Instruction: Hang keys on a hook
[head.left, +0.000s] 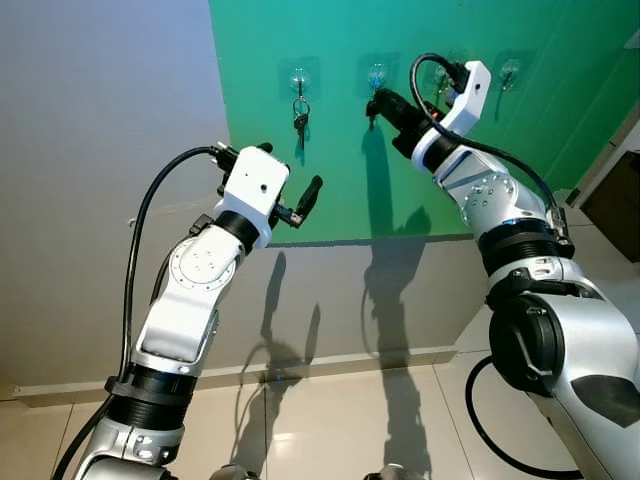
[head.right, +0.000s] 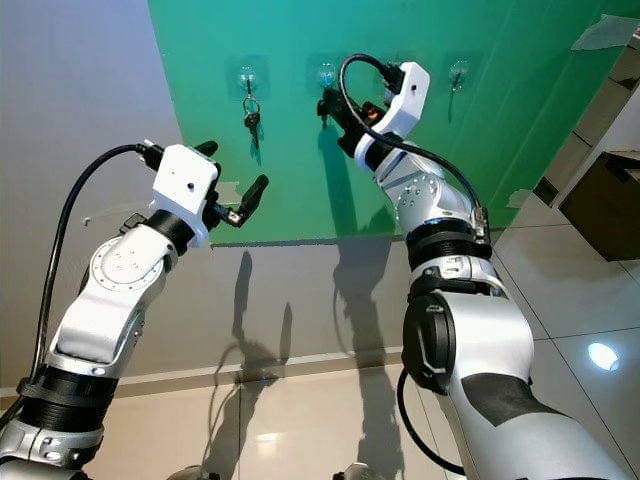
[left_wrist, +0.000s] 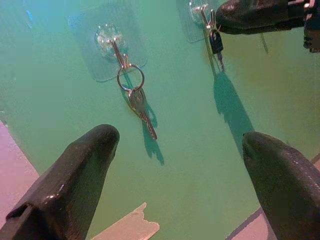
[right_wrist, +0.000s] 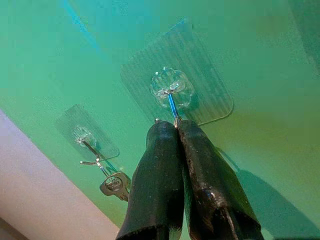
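Observation:
Several clear stick-on hooks sit in a row on a green wall panel (head.left: 330, 170). A silver key set (head.left: 300, 115) hangs by its ring from the leftmost hook (head.left: 299, 76). My right gripper (head.left: 373, 104) is raised to the second hook (right_wrist: 170, 90), fingers shut on the ring of a black key (left_wrist: 216, 42) right at the hook's wire. The black key dangles just below the fingertips. My left gripper (head.left: 292, 178) is held up lower left of the silver keys, open and holding nothing, a short way off the wall.
Two more hooks, one of them (head.left: 510, 72) at the far right, stay bare. A grey wall (head.left: 110, 150) lies left of and below the panel. The tiled floor (head.left: 330, 420) is underneath, and dark furniture (head.left: 615, 205) stands at the right.

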